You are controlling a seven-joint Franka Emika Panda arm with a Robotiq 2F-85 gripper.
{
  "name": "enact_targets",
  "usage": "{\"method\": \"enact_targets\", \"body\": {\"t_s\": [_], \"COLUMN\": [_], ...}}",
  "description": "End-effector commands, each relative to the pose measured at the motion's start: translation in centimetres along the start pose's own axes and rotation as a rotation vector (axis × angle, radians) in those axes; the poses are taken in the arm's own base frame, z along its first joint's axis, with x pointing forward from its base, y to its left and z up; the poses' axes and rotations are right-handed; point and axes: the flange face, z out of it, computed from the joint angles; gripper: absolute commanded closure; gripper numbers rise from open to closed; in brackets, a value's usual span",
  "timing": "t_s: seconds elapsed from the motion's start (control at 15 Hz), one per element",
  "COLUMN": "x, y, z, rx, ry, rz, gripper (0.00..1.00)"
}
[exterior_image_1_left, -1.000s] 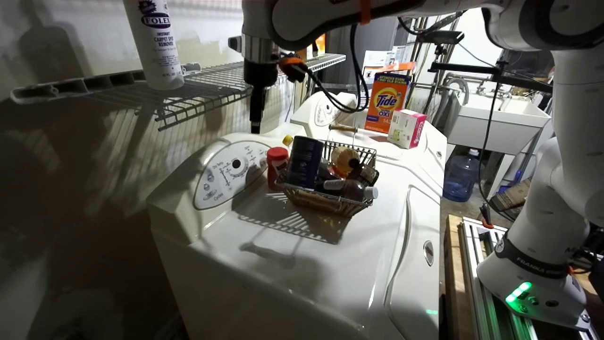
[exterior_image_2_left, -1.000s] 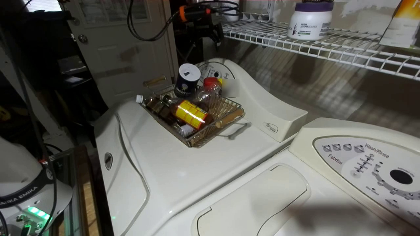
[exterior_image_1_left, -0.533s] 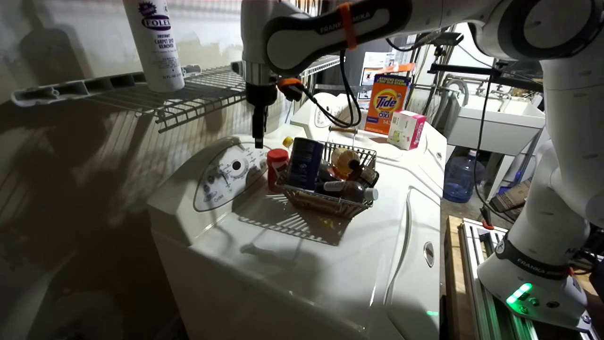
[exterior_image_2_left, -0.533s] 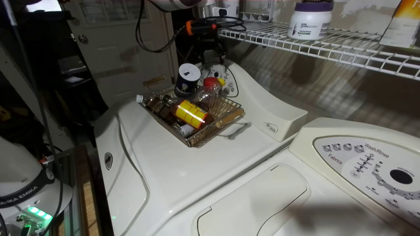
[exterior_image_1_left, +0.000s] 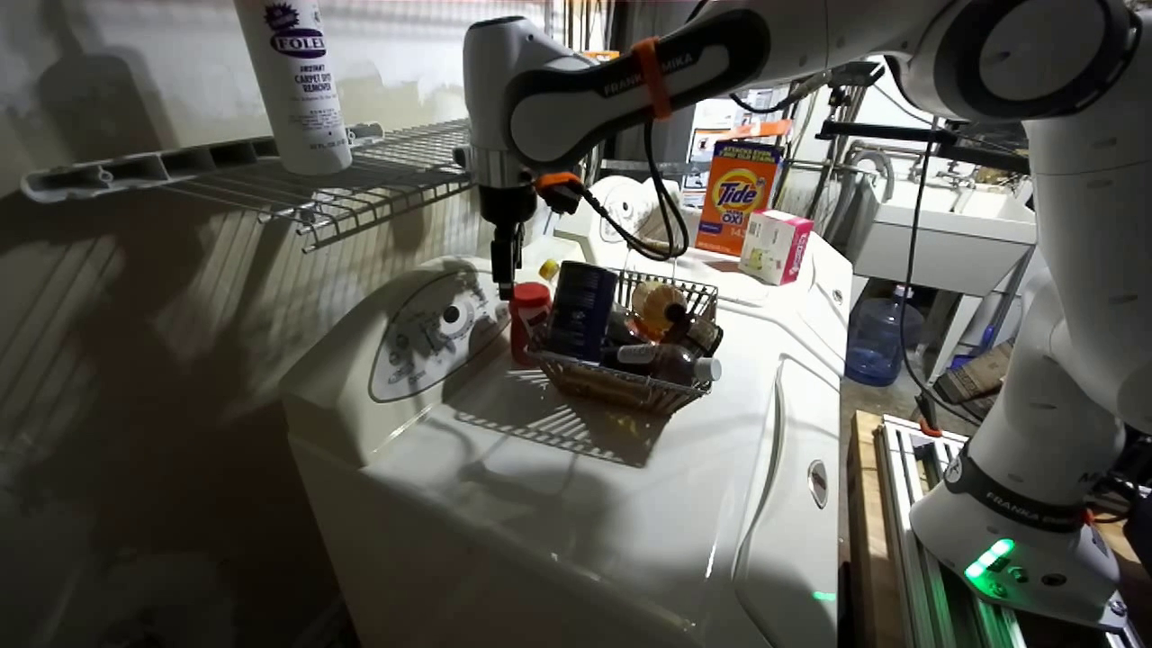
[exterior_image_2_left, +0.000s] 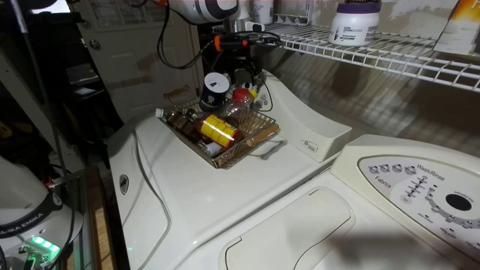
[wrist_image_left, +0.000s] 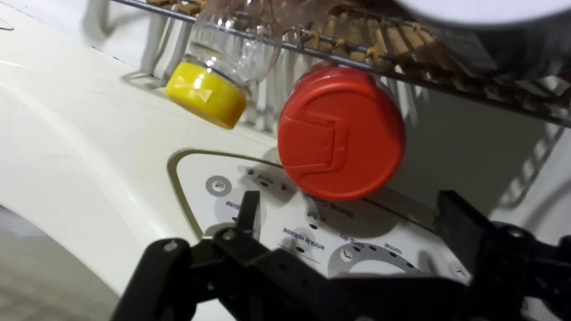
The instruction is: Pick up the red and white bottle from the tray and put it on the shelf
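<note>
I have the gripper [wrist_image_left: 350, 211] hanging near the lid of the red and white bottle [exterior_image_1_left: 526, 337], its 2 fingers [wrist_image_left: 461, 225] spread wide. That bottle stands upright on the counter [exterior_image_2_left: 180, 187], just outside the tray [exterior_image_2_left: 232, 156], on the control panel [exterior_image_1_left: 423, 351] side. The tray holds at least 4 containers: a dark blue canister [exterior_image_1_left: 582, 310], a clear bottle [wrist_image_left: 241, 49] with its yellow cap past the rim, a yellow-labelled bottle [exterior_image_2_left: 217, 130] lying down, and a dark bottle [exterior_image_1_left: 670, 362] with its white cap over the edge. The shelf [exterior_image_1_left: 405, 166] carries a tall white bottle [exterior_image_1_left: 301, 99] and a purple-lidded jar [exterior_image_2_left: 354, 28].

The wrist view crops the tray [wrist_image_left: 374, 38].
</note>
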Motion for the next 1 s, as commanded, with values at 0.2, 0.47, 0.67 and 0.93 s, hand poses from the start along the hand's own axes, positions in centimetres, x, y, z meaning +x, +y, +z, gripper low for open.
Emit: {"method": "enact_targets", "body": {"t_s": [0.2, 0.47, 0.67, 0.93], "x": [-0.7, -1.0, -1.7, -2.6], "y": [-0.3, -0.9, -1.5, -2.5], "z": [1.1, -1.2, -2.3, -3.3], "rx": [0.011, 0.013, -0.007, -0.017], "ry": [-0.082, -0.019, -0.040, -0.073], "rz": [0.039, 0.122, 0.190, 0.236], "gripper": [0.00, 0.00, 0.00, 0.00]}}
